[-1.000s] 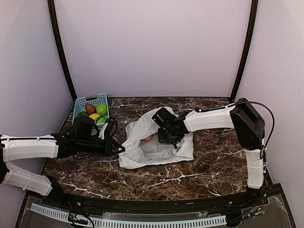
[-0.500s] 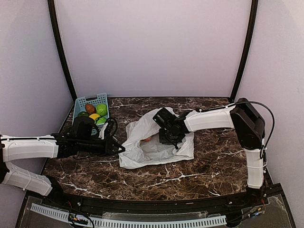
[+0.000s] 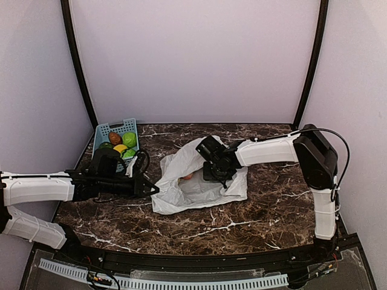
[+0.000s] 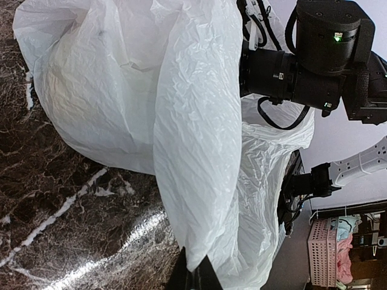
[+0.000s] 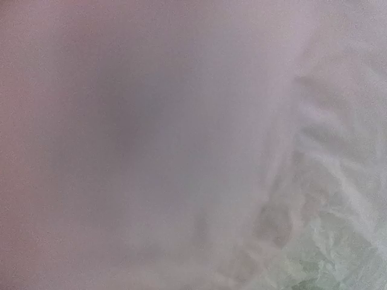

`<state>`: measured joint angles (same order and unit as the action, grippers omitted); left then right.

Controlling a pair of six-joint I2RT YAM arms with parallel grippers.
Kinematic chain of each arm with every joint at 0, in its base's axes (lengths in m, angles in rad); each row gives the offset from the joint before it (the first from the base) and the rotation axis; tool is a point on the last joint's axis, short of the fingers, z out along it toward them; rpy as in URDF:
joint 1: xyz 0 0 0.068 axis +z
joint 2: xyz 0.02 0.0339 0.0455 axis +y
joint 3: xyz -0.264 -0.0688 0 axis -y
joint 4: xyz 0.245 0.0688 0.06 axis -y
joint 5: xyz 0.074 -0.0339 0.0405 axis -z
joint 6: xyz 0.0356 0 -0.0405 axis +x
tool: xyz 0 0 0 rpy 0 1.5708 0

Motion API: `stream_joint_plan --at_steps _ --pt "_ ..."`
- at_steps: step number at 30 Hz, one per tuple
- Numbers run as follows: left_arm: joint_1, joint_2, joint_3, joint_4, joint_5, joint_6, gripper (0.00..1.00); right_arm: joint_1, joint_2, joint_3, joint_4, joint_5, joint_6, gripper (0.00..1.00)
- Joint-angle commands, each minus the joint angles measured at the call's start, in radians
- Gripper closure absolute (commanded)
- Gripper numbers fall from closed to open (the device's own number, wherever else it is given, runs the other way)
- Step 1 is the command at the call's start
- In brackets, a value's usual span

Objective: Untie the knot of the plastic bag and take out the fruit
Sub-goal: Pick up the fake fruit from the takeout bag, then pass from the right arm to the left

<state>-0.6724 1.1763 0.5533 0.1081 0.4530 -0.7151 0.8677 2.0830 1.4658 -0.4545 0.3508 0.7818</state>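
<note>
- Dark marble table with white veins, lilac walls on three sides. The plastic bag lies crumpled mid-table.
- Left gripper: clamped on a fold at the bag's left edge. In the left wrist view the film runs taut away from the fingertips.
- Right gripper: reaching into the bag's opening from the right. Its own camera shows only blurred white film, so you cannot tell whether its jaws are parted or closed.
- Knot: not found in any view. The bag looks open, so judge the untying done and fruit removal the step in hand.
- Fruit: one orange-tan piece shows inside the opening, just left of the right gripper.
- Blue basket sits at the far-left corner, well apart from the bag. It holds basket fruits in green, yellow and brown.
- Hold the left pinch firm and slightly raised, so the opening gapes and the bag cannot slide when the right arm pulls.
- You are blind at the right wrist, so steer by the overhead view.
- Come at the fruit with jaws wide and close on its middle. It is round, and likely to squirt sideways from an off-centre grip.
- Watch for film caught between finger and fruit. If the whole bag rises with the lift, release and re-seat.
- Lift straight up out of the opening before you travel left towards the basket.
</note>
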Motion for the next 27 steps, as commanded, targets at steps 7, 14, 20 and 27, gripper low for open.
stream_joint_plan --at_steps 7,14,20,27 --pt "-0.004 -0.030 -0.006 -0.006 0.007 0.006 0.99 -0.011 -0.096 -0.070 0.070 -0.050 -0.047 0.99" --pt "-0.003 -0.071 0.032 -0.066 -0.030 0.033 0.57 -0.007 -0.270 -0.191 0.125 -0.219 -0.126 0.99" --pt "-0.004 -0.101 0.094 -0.185 -0.071 0.103 0.24 0.009 -0.343 -0.240 0.129 -0.387 -0.168 0.99" --pt "-0.004 -0.155 0.162 -0.370 -0.180 0.205 0.16 0.086 -0.376 -0.196 0.105 -0.475 -0.255 0.99"
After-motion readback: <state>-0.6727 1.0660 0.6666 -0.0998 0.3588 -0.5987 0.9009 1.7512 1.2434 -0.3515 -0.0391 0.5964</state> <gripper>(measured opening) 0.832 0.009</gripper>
